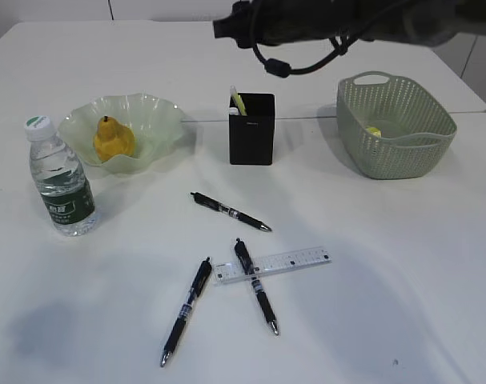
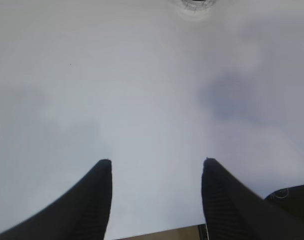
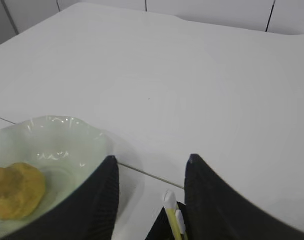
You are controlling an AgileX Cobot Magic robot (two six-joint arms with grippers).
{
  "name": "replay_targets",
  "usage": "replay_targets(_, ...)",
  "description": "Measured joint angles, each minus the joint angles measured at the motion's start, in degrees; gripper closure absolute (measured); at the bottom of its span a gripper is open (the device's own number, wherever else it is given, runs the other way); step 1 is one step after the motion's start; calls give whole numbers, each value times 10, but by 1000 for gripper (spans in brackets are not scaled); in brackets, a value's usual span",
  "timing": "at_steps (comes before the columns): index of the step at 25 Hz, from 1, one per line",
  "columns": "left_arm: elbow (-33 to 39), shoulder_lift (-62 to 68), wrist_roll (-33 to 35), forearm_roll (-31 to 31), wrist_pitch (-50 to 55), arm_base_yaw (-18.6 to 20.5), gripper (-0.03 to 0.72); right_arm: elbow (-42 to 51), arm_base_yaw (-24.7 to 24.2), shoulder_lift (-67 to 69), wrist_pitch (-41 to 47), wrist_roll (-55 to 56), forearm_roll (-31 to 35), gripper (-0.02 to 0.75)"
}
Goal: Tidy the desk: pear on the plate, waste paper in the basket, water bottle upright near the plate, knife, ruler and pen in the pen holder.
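The right gripper (image 3: 150, 165) is held open and empty above the pen holder (image 1: 251, 129), where the yellow utility knife (image 3: 171, 215) stands; the knife could be knocked as the arm lifts away. The left gripper (image 2: 157, 167) is open over bare desk (image 2: 141, 90). Counted: three pens (image 1: 230, 211), one ruler (image 1: 287, 262), one pear (image 1: 113, 139) on the plate (image 1: 158, 112), one upright water bottle (image 1: 60, 180), one basket (image 1: 395, 152).

An office-like test bench: plain white desk (image 1: 371, 240), pale panelled wall behind.

Open white desk (image 1: 403, 264) lies right of the pen holder (image 1: 251, 129) up to the basket (image 1: 395, 124). In front of the holder, three pens (image 1: 230, 211) and a ruler (image 1: 272, 264) clutter the approach; the plate (image 1: 122, 128) and water bottle (image 1: 60, 178) block its left.
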Motion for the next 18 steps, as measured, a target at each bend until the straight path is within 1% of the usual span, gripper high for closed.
replay_targets(9, 0, 0, 0, 0, 3, 0, 288, 0, 0, -106, 208, 0, 11, 384)
replay_targets(14, 0, 0, 0, 0, 10, 0, 288, 0, 0, -136, 357, 1, 11, 384)
replay_targets(18, 0, 0, 0, 0, 32, 0, 288, 0, 0, -148, 463, 47, -5, 384)
